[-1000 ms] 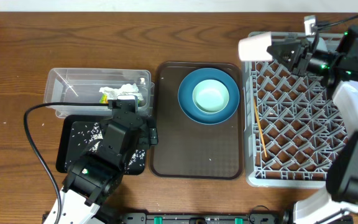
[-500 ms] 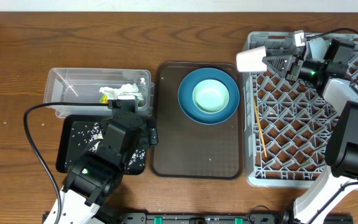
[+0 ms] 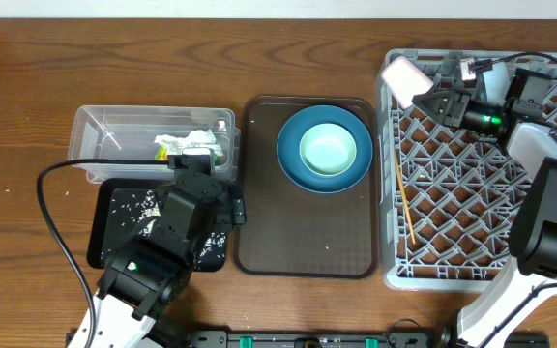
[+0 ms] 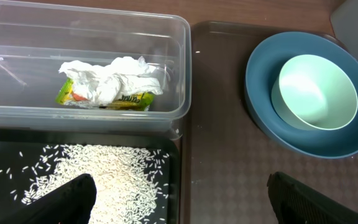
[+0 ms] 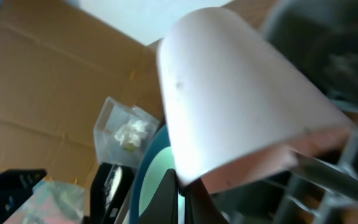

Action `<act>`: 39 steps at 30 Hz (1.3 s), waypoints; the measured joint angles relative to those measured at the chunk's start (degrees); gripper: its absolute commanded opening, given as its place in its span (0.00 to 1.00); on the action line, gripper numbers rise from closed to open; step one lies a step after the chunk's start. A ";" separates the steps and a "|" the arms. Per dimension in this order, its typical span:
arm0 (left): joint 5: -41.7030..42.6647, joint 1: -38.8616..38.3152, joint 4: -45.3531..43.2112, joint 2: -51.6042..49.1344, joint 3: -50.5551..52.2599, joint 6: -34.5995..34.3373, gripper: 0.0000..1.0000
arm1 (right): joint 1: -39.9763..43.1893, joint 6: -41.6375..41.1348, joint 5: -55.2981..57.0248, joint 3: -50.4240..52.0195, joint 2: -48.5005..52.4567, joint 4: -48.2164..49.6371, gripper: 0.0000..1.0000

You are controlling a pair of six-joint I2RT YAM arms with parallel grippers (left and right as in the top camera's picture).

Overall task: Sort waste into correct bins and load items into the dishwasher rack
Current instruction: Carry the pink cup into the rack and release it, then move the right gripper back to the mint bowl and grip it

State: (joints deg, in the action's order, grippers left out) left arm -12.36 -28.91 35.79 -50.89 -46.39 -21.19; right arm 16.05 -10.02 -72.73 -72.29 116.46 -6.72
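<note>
My right gripper (image 3: pixel 435 97) is shut on the rim of the small white-pink cup (image 3: pixel 406 77) and holds it tilted over the far-left corner of the grey dishwasher rack (image 3: pixel 453 227). In the right wrist view the cup (image 5: pixel 229 93) fills the frame, pinched by the fingers (image 5: pixel 182 190). A wooden chopstick (image 3: pixel 405 203) lies in the rack. The pale-green bowl (image 3: pixel 328 152) sits in the dark-blue plate (image 3: pixel 293 164). The napkin (image 4: pixel 114 78) and snack wrapper (image 4: pixel 129 101) lie in the clear tub (image 3: pixel 95 145). Rice grains (image 4: pixel 98 171) lie in the black tray (image 3: pixel 114 227). My left gripper (image 4: pixel 179 199) is open above the tray's right edge. The light-blue bowl is not visible.
The brown serving tray (image 3: pixel 298 242) lies between the bins and the rack and carries the plate. The left arm's black cable (image 3: pixel 51 222) loops over the table at the left. Bare wooden table (image 3: pixel 17 126) lies left of the tub.
My right gripper has lowered and turned the cup from just outside the rack's left edge to over its far-left corner. The left arm has not moved.
</note>
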 measured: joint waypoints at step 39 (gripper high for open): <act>0.00 0.00 -0.02 0.00 0.00 0.00 0.91 | -14.84 9.88 42.53 0.07 -27.04 -37.53 0.26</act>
State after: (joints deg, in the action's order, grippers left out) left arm -12.36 -28.91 35.77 -50.89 -46.39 -21.19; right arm 1.21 -0.14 -30.20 -72.23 89.43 -44.25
